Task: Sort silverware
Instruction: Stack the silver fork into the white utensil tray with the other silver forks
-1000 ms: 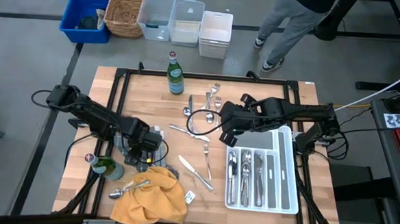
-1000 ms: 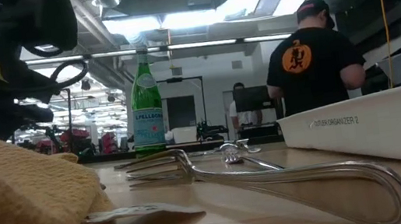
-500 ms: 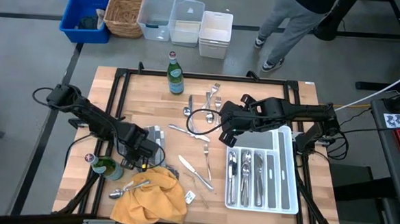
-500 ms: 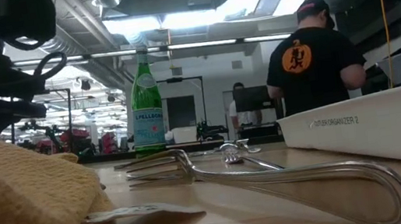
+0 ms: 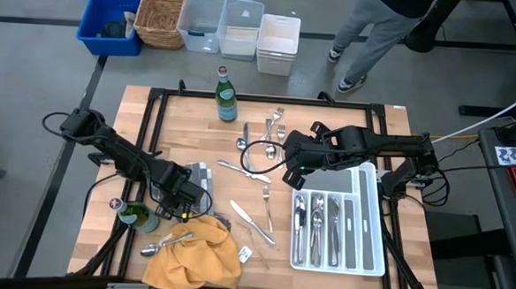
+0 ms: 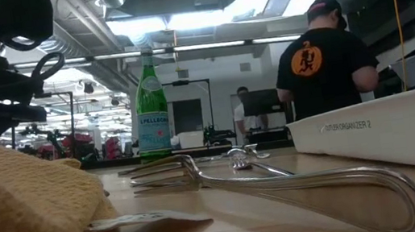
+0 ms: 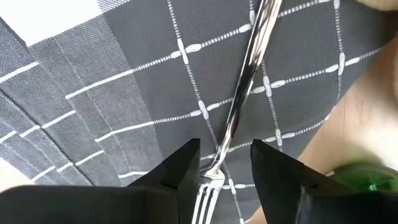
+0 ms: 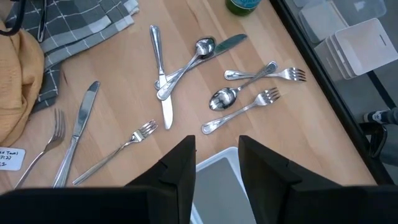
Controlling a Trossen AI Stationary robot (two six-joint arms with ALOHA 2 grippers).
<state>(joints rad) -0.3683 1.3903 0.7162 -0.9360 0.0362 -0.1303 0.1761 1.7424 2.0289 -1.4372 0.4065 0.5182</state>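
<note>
Loose forks, knives and spoons [image 5: 256, 175] lie on the wooden table; they also show in the right wrist view [image 8: 186, 59]. Several more pieces lie in the white divided tray [image 5: 359, 247]. My left gripper [image 5: 181, 202] is open, low over a grey checked cloth [image 5: 202, 172]. A fork [image 7: 239, 99] lies on that cloth, and the fingers stand on either side of its neck [image 7: 217, 168]; I cannot tell whether they touch it. My right gripper [image 5: 290, 168] is open and empty above the tray's far left corner [image 8: 217, 177].
A yellow cloth [image 5: 195, 252] with a spoon [image 5: 169, 242] on it lies at the near left. One green bottle [image 5: 228, 97] stands at the far edge, another [image 5: 137, 216] stands beside my left gripper. A fork [image 6: 282, 183] lies close to the low camera. Bins and a person stand beyond the table.
My left gripper has gone a little toward the table's near edge over the grey cloth. My right gripper has kept still.
</note>
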